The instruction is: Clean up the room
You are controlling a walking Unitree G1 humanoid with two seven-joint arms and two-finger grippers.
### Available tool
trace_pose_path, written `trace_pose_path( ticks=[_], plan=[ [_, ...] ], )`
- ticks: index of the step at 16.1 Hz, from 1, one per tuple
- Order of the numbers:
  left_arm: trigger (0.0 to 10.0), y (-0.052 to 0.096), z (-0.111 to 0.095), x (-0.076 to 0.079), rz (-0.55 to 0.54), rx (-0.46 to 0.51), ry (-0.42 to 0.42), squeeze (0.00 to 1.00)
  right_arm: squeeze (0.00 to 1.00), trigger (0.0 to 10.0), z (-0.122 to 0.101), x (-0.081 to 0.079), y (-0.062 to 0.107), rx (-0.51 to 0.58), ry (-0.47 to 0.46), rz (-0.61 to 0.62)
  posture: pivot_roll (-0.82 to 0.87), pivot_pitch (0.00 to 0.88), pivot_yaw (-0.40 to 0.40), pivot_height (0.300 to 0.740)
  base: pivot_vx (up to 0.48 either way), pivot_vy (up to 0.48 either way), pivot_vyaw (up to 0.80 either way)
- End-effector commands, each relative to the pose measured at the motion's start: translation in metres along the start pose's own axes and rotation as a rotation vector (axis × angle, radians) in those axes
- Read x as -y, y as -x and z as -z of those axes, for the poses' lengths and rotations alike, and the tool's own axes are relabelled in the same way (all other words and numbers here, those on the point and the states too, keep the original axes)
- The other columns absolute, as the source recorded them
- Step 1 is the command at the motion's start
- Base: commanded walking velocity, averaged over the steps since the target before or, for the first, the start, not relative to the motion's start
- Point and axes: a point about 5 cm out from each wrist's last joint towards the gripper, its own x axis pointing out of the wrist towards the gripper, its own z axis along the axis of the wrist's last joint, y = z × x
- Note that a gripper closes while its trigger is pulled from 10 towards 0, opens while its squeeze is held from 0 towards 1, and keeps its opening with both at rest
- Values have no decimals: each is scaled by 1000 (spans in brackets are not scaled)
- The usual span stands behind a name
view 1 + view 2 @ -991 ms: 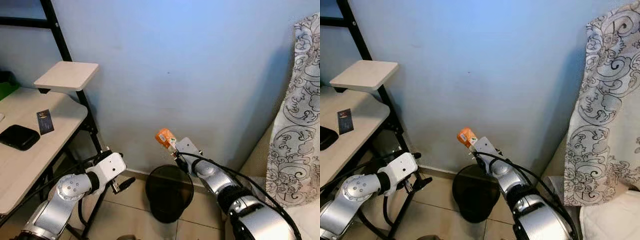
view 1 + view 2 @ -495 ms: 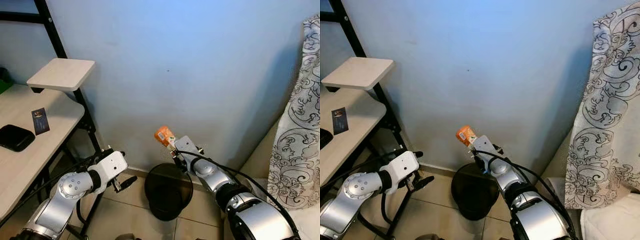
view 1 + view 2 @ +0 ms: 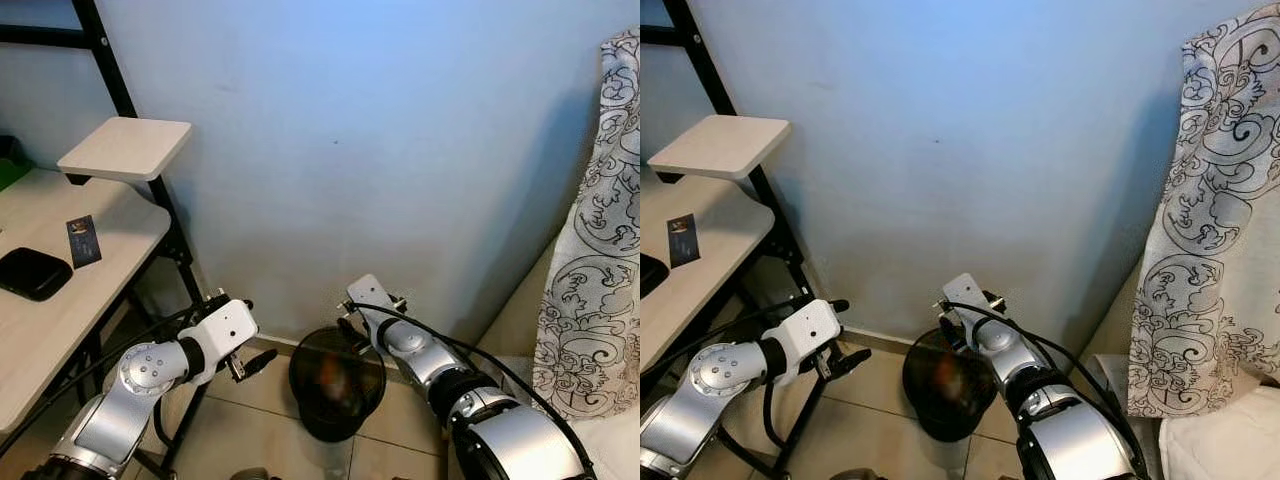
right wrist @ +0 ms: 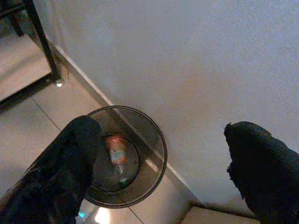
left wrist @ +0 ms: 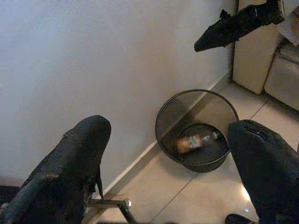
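Counter (image 3: 70, 300) edge and black shelf frame (image 3: 150, 160) are seen far left, with a dark case (image 3: 32, 273) and a small card (image 3: 84, 241) lying on top. The left end effector (image 5: 173, 154) is held low beside the frame leg, fingers spread and empty. Right of it, against the blue wall (image 3: 380, 130), a black mesh wastebasket (image 4: 122, 156) stands on the tiled floor, and an orange-labelled bottle (image 4: 117, 149) lies at its bottom. The right end effector (image 4: 161, 158) is poised above the bin, fingers spread wide, empty. A patterned curtain (image 3: 595, 220) hangs far right. If the right arm is lowered or swung carelessly, the light bin could be tipped. Open floor is judged to lie nearer the robot; wall, frame and curtain hem the sides.
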Motion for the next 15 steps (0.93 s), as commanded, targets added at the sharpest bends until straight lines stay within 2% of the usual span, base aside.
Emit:
trace_pose_path(
  ticks=[1,2,4,6,7,8,9,10,11,13,15],
  plan=[
    [10000,-1,-4,-2,-21,23,6,0,1000,10000,-2,2,0,28,-46,-2,130,0,15,740,0,0,0],
    [10000,-1,-5,-2,-33,33,15,0,1000,10000,-2,5,1,44,-74,6,130,0,15,740,0,0,0],
    [10000,-5,-11,-2,-148,101,104,0,1000,10000,-3,21,6,136,-184,67,113,0,14,740,0,0,0],
    [10000,-10,-15,-2,-307,148,235,0,1000,10000,0,46,24,271,-349,185,87,0,23,740,0,0,-297],
    [10000,-13,-18,-2,-373,175,285,0,1000,10000,2,54,37,326,-388,249,65,0,37,740,0,0,-769],
    [10000,-14,-20,-2,-398,188,306,0,1000,10000,4,56,43,344,-406,273,54,0,44,740,0,0,-763],
    [10000,-18,-26,-1,-445,213,339,0,1000,10000,1,62,61,396,-438,357,27,0,59,740,0,0,-756],
    [10000,-18,-27,0,-456,218,346,0,1000,10000,0,63,67,414,-449,383,22,0,62,740,0,0,-756],
    [10000,-18,-27,2,-489,220,375,0,1000,10000,0,65,80,427,-452,436,2,0,74,740,0,0,-756],
    [10000,-15,-21,8,-516,206,388,0,1000,10000,10,71,92,409,-478,499,9,0,63,740,0,0,-753],
    [10000,-11,-16,12,-549,193,402,0,1000,10000,15,72,101,375,-477,506,17,0,43,740,0,0,-753]
  ],
)
